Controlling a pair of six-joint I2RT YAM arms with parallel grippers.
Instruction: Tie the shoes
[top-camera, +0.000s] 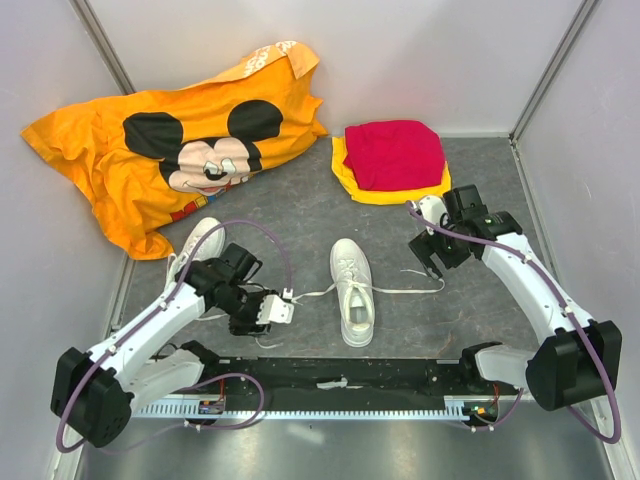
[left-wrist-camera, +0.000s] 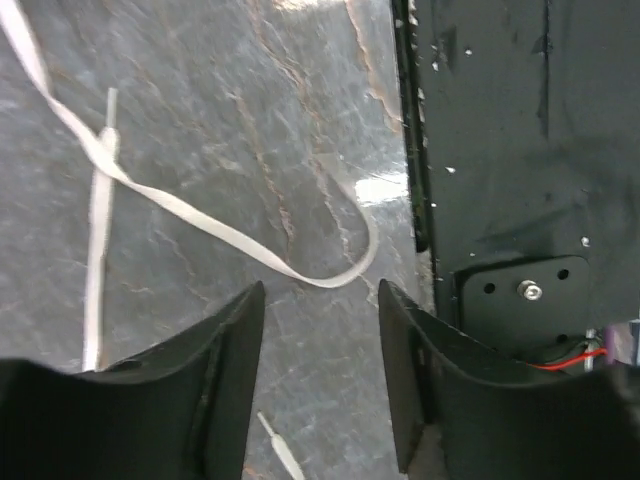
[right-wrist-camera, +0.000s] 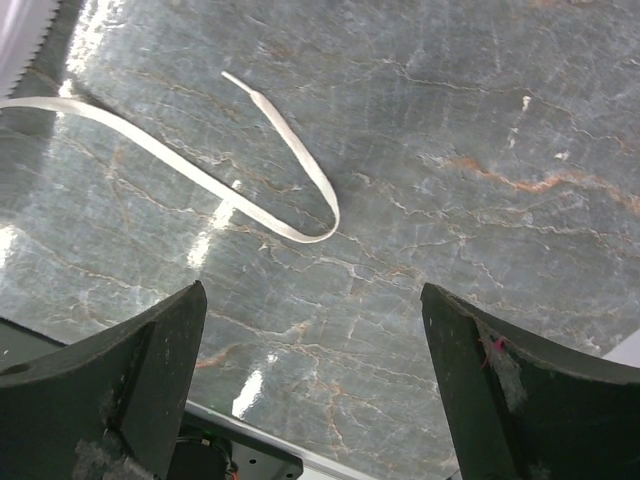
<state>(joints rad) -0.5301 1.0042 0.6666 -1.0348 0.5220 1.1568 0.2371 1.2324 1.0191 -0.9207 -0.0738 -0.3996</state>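
Observation:
One white sneaker (top-camera: 353, 290) lies in the middle of the table, toe away from the arms. Its left lace (top-camera: 312, 295) runs to my left gripper (top-camera: 276, 310) and its right lace (top-camera: 415, 290) runs toward my right gripper (top-camera: 431, 266). The second sneaker (top-camera: 198, 243) lies at the left, partly hidden by my left arm. In the left wrist view the gripper (left-wrist-camera: 320, 290) is open and empty, with a loop of lace (left-wrist-camera: 200, 215) on the table just beyond the fingertips. In the right wrist view the gripper (right-wrist-camera: 312, 295) is wide open and empty above the table, with a curled lace end (right-wrist-camera: 180, 165) ahead.
An orange cartoon-mouse shirt (top-camera: 170, 150) lies at the back left. Folded red and yellow cloths (top-camera: 392, 160) lie at the back centre. The black base rail (top-camera: 340, 375) runs along the near edge and also shows in the left wrist view (left-wrist-camera: 520, 150). Walls close in on both sides.

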